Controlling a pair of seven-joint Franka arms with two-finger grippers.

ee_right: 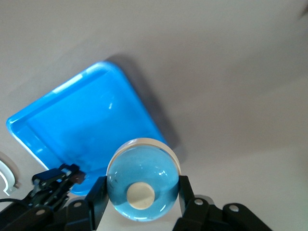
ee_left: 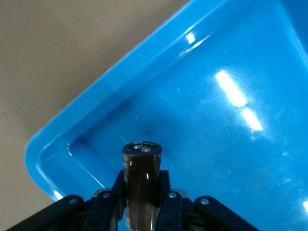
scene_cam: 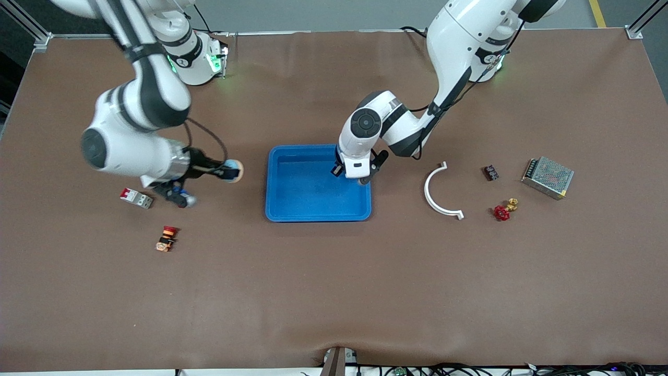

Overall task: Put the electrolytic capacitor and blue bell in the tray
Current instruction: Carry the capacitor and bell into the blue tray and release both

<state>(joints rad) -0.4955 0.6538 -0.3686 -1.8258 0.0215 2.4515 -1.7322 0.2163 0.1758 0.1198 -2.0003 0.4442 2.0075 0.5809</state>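
Electrolytic capacitor (ee_left: 142,185), light, stiff and slick-sleeved, sits pinched round its body in the left gripper (ee_left: 140,204) over the tray (scene_cam: 276,209) corner, while right gripper (ee_right: 142,204) clamps the blue bell (ee_right: 143,179) beside the tray.

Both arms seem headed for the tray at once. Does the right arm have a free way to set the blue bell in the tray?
Probably yes. The right gripper holds the blue bell over bare table beside the tray. The left gripper with the capacitor is over the tray's corner toward the left arm's end.
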